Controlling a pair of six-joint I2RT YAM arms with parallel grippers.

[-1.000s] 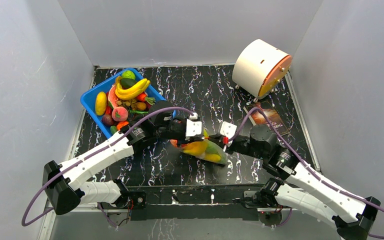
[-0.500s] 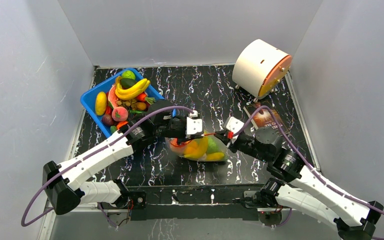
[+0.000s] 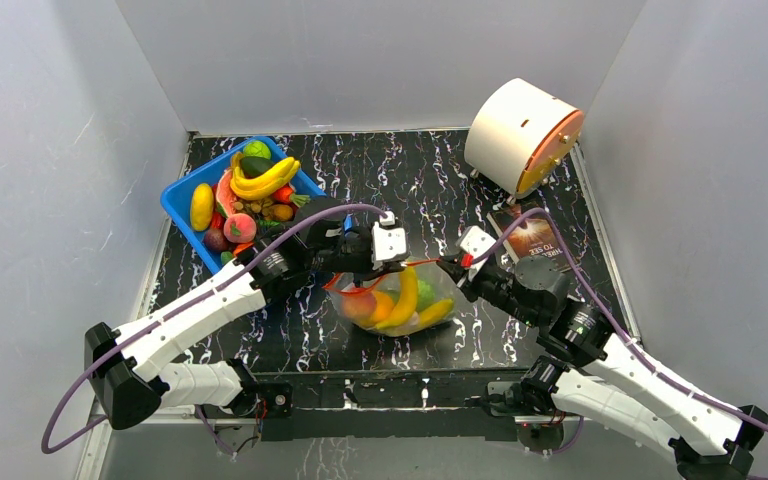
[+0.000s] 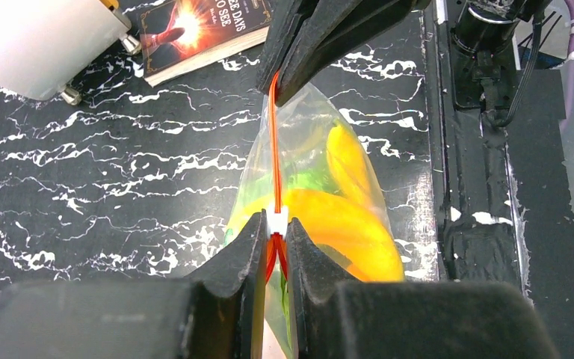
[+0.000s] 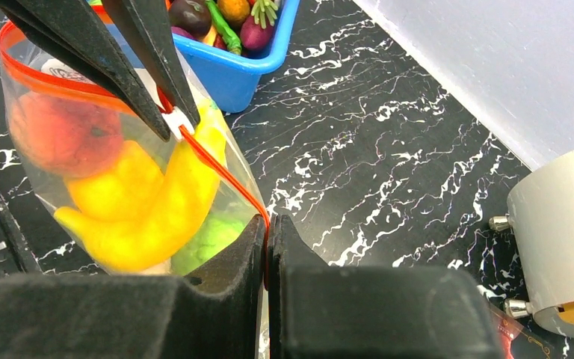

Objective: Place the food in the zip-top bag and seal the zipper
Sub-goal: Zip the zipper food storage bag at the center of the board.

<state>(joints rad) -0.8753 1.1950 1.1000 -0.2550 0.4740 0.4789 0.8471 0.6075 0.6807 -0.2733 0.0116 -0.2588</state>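
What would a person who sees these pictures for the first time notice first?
The clear zip-top bag at the centre, bright with yellow bananas, is held between the left gripper and the right gripper, both shut on its red-orange zipper. Then the blue basket heaped with toy food, far left.

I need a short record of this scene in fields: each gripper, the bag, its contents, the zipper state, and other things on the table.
left gripper: shut on zipper, at its white slider
right gripper: shut on zipper end
bag: clear, held by the zipper between the grippers
contents: banana, red-pink fruit, green piece
zipper state: one closed line between grippers; looks open past the slider
basket: blue, holds more food
other: book, white drum
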